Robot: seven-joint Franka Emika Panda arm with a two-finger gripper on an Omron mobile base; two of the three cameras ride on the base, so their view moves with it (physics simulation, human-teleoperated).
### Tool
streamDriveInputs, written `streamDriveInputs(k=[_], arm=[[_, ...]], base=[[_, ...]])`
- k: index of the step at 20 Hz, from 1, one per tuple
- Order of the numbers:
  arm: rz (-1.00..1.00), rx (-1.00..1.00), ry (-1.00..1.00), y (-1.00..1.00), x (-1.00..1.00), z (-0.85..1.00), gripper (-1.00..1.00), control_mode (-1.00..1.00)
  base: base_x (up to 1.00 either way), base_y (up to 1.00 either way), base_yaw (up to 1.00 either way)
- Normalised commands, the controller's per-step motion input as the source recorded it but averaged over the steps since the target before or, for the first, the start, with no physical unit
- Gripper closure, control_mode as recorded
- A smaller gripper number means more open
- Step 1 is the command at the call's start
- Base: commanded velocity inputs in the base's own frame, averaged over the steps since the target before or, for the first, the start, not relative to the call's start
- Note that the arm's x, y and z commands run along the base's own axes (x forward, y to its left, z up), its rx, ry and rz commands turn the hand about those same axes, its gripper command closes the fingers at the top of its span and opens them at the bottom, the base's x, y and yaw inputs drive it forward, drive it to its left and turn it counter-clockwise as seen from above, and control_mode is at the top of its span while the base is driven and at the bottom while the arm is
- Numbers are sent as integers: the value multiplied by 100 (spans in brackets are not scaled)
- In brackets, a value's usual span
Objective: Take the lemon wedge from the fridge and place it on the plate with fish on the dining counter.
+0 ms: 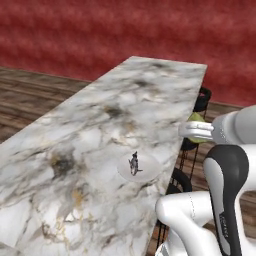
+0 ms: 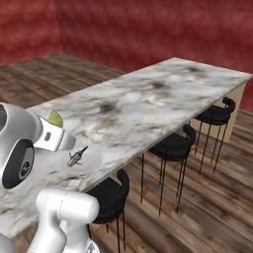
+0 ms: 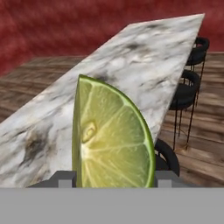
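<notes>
The lemon wedge [image 3: 109, 135] stands upright between my gripper's [image 3: 114, 178] two dark fingertips, cut face toward the hand camera. In the base views the wedge [image 1: 196, 118] [image 2: 55, 118] pokes out of my gripper [image 1: 192, 126] [image 2: 53, 124], which is shut on it. The gripper hangs in the air by the long edge of the dining counter [image 1: 95, 120] [image 2: 148, 104]. The plate with fish [image 1: 148, 170] [image 2: 91, 160] lies flat on the marble, a little below and beside the hand. The fridge is out of view.
Black round stools [image 2: 175, 143] [image 1: 202, 99] on thin legs line the counter's long side. Wooden floor [image 2: 207, 197] spreads beyond them, and a red wall [image 1: 100, 35] closes the back. My white arm [image 1: 225, 190] rises close by the counter edge.
</notes>
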Motion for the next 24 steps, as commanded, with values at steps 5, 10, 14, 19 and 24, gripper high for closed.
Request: streamDriveInputs(k=[5,10,14,19,24], arm=[[0,0,0,0,0,0,100,100],[0,2,35,3,31,-16,100,-100],[0,3,57,8,84,-36,100,-100],[1,0,35,8,38,-25,100,-100],[6,0,14,4,29,-69,100,-100]], base=[[94,52,-4],[10,5,0],[0,0,0],[0,0,0],[0,0,0]])
